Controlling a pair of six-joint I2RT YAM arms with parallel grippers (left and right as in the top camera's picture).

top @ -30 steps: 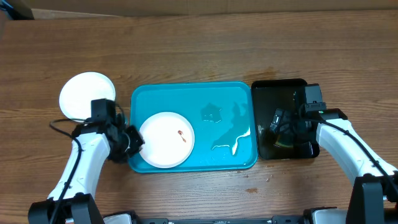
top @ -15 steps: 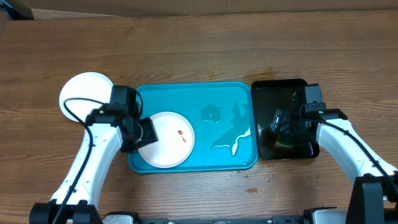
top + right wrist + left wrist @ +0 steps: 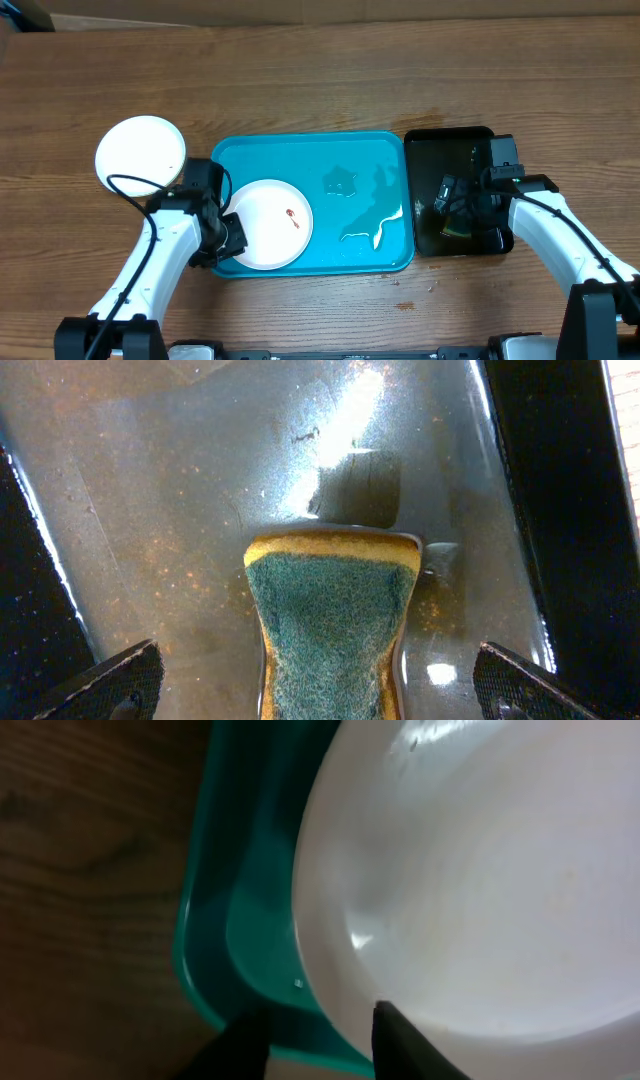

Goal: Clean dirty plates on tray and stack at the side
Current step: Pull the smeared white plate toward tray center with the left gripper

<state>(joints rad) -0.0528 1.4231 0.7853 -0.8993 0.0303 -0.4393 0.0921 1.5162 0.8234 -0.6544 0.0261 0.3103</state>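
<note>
A white plate (image 3: pixel 270 225) with a small red smear lies at the left of the turquoise tray (image 3: pixel 350 150). My left gripper (image 3: pixel 226 240) is open at the plate's left edge. In the left wrist view its fingertips (image 3: pixel 320 1045) straddle the plate's rim (image 3: pixel 480 900) and the tray's rim (image 3: pixel 200 980). Another white plate (image 3: pixel 140 155) lies on the table left of the tray. No green-rimmed plate shows. My right gripper (image 3: pixel 452 205) is open over the black tray (image 3: pixel 450 145), its fingers (image 3: pixel 325 685) either side of a yellow-green sponge (image 3: pixel 335 610).
Water is pooled on the right half of the turquoise tray (image 3: pixel 372 215). The black tray's bottom (image 3: pixel 150 480) is wet and speckled. A cardboard edge (image 3: pixel 300 8) runs along the back of the wooden table.
My left arm stayed at the plate's left edge, turning a little and shifting slightly toward the front of the table. The right arm has not moved.
</note>
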